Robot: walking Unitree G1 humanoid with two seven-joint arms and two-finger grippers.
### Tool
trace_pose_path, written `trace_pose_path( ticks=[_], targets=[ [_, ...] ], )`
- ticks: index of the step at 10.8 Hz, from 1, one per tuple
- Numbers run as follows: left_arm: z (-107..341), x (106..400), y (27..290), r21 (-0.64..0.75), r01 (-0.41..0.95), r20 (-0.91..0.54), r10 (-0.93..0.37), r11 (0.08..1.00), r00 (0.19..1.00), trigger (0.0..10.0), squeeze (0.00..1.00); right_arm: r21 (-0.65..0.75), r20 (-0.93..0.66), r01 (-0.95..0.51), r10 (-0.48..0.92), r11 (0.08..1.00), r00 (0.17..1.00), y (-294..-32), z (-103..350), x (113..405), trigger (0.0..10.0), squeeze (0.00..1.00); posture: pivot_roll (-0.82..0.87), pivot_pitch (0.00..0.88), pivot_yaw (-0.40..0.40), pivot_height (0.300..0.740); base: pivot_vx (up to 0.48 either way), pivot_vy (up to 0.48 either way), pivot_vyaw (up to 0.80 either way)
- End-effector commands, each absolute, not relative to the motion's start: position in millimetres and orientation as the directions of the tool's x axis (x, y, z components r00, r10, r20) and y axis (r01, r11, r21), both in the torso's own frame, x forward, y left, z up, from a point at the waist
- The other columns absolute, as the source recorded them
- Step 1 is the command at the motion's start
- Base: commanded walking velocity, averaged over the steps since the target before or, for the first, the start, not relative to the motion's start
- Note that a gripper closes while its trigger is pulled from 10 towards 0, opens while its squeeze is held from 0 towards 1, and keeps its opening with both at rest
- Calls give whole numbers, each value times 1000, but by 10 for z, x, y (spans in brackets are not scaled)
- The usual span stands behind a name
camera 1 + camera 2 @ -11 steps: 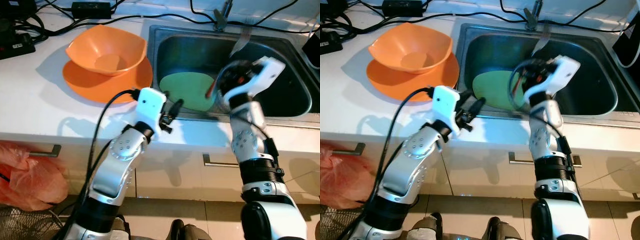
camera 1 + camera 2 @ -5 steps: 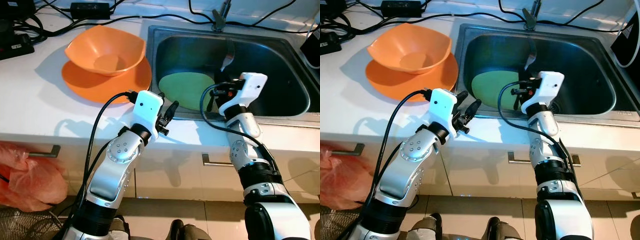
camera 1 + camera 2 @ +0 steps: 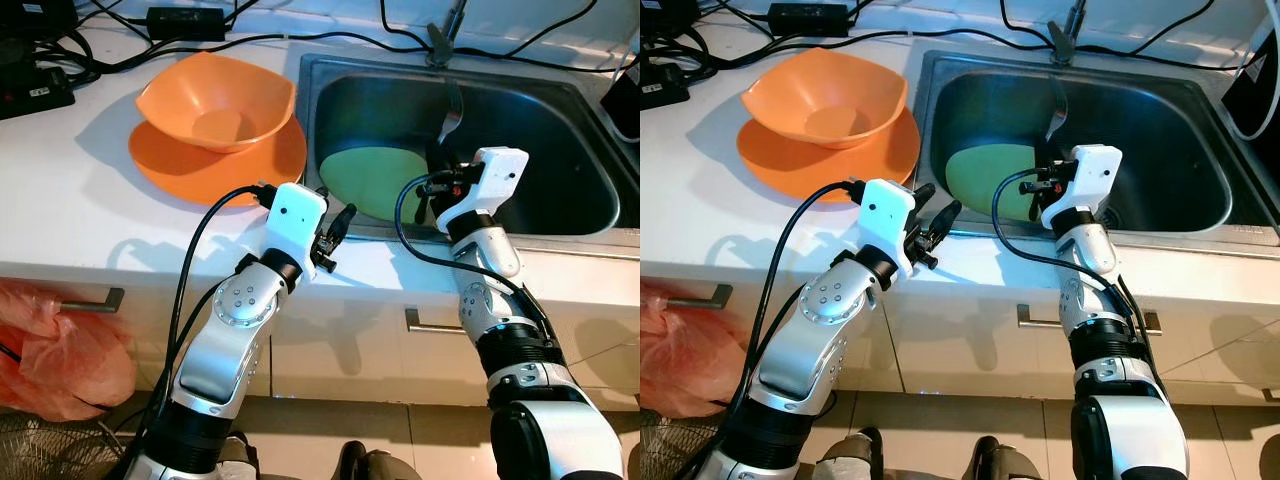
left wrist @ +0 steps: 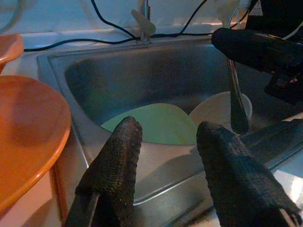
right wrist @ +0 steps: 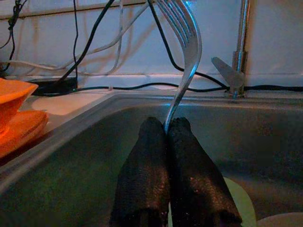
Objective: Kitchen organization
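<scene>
My right gripper (image 5: 166,124) is shut on the handle of a silver fork (image 5: 186,56), which stands upright with its tines up. It hovers above the steel sink (image 3: 545,150), just right of a green plate (image 3: 375,178) lying on the sink floor. A white bowl (image 4: 220,108) sits beside that plate. My left gripper (image 4: 165,130) is open and holds nothing, poised over the counter at the sink's front left rim, pointing into the basin. An orange bowl (image 3: 215,98) rests on an orange plate (image 3: 170,168) on the white counter to the left.
A faucet (image 3: 441,32) stands at the sink's back rim. Black cables and a power adapter (image 3: 180,16) run along the back of the counter. An orange plastic bag (image 3: 50,350) hangs below the counter at left. Drawer handles line the cabinet front.
My right arm has swung down and turned, so the fork now stands upright above the sink. The left gripper has barely moved.
</scene>
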State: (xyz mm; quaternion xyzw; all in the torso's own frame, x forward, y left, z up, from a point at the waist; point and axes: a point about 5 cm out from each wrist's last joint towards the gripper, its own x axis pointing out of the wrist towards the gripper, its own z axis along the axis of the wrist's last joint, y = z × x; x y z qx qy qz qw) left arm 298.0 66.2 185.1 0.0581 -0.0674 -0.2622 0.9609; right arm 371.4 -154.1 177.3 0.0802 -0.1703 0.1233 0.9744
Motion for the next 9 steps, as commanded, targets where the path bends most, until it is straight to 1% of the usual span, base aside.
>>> trace_pose_path(
  ticks=[1, 2, 3, 4, 5, 6, 8, 9],
  targets=[
    [1818, 2950, 633, 146, 509, 87, -523, 849, 848, 10000, 0, 136, 257, -261, 220, 956, 941, -1537, 1511, 3671, 10000, 145, 195, 191, -67, 740, 0, 0, 0],
    [1816, 2949, 627, 143, 511, 86, -525, 848, 847, 10000, 0, 133, 248, -262, 223, 956, 943, -1533, 1500, 3675, 10000, 314, 196, 190, -68, 740, 0, 0, 0],
    [1814, 2950, 625, 142, 513, 84, -527, 846, 846, 10000, 0, 133, 242, -265, 228, 955, 943, -1528, 1487, 3677, 10000, 427, 195, 190, -68, 740, 0, 0, 0],
    [1810, 2950, 625, 141, 514, 82, -528, 846, 845, 10000, 0, 134, 237, -260, 223, 956, 946, -1530, 1476, 3680, 10000, 510, 196, 190, -67, 740, 0, 0, 0],
    [1805, 2950, 626, 140, 514, 80, -527, 846, 846, 10000, 0, 136, 234, -255, 219, 957, 947, -1533, 1472, 3683, 10000, 494, 196, 191, -67, 740, 0, 0, 0],
    [1796, 2948, 628, 140, 514, 77, -527, 846, 846, 10000, 0, 134, 231, -255, 220, 958, 948, -1534, 1467, 3686, 10000, 404, 196, 190, -67, 740, 0, 0, 0],
    [1791, 2947, 626, 140, 516, 76, -528, 845, 846, 10000, 0, 129, 227, -259, 226, 957, 947, -1529, 1463, 3688, 10000, 627, 195, 189, -66, 740, 0, 0, 0],
    [1790, 2947, 621, 139, 516, 77, -529, 845, 845, 10000, 0, 125, 228, -258, 226, 958, 947, -1530, 1467, 3689, 10000, 0, 195, 186, -66, 740, 0, 0, 0]
  ],
)
